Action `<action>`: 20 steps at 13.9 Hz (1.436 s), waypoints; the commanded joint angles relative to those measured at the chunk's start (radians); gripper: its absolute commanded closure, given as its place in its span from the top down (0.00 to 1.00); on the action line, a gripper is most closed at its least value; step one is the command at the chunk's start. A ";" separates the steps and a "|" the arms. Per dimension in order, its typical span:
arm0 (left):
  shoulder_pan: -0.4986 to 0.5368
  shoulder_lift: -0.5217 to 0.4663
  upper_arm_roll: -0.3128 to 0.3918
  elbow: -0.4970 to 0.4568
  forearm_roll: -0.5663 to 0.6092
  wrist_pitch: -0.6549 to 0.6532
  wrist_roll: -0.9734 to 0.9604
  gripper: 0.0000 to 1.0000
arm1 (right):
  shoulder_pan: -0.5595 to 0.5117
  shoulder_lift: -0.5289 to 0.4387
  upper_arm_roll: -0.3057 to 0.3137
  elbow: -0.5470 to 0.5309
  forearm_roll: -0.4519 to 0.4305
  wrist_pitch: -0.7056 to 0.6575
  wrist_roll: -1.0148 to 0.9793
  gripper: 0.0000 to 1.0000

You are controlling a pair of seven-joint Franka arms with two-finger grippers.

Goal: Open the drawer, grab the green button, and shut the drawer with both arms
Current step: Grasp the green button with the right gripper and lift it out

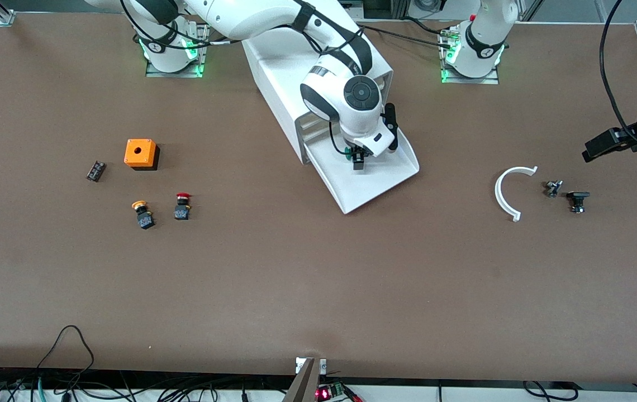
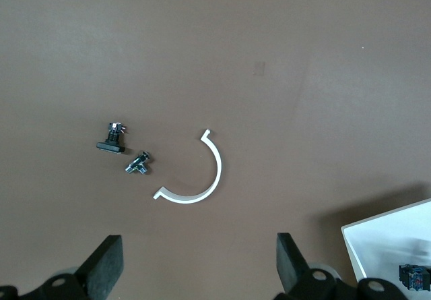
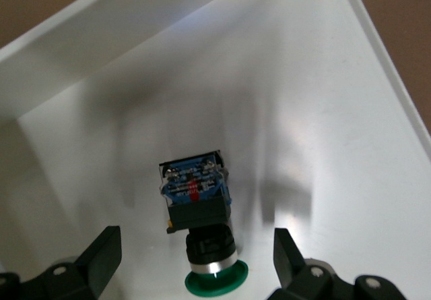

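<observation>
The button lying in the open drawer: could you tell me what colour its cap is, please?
Green: the button has a round green cap on a black body, clearest in the right wrist view.

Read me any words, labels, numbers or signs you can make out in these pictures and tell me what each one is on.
No text can be read anywhere.
Green button in the open drawer, between the open right gripper fingers: blue-and-red label on its black body, too blurred to read.
Round marks on both arm bases: too small to read.
Left gripper, open over the table: no markings.
</observation>
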 commanded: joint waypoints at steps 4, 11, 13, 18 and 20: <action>-0.001 0.021 0.000 0.039 0.015 -0.020 -0.004 1.00 | 0.019 0.054 -0.002 0.039 -0.021 0.029 -0.006 0.95; -0.001 0.024 0.000 0.039 0.015 -0.020 -0.004 1.00 | 0.044 0.049 -0.030 0.042 -0.021 0.029 -0.003 0.37; -0.001 0.025 0.000 0.039 0.018 -0.020 -0.004 1.00 | 0.046 0.049 -0.030 0.044 -0.022 0.029 -0.009 0.28; 0.011 0.051 0.002 0.038 0.013 0.051 -0.004 1.00 | 0.033 -0.028 -0.039 0.065 -0.021 0.024 0.023 0.18; 0.014 0.057 0.005 0.026 0.013 0.113 -0.004 1.00 | 0.004 -0.081 -0.059 0.059 -0.018 0.018 0.071 0.18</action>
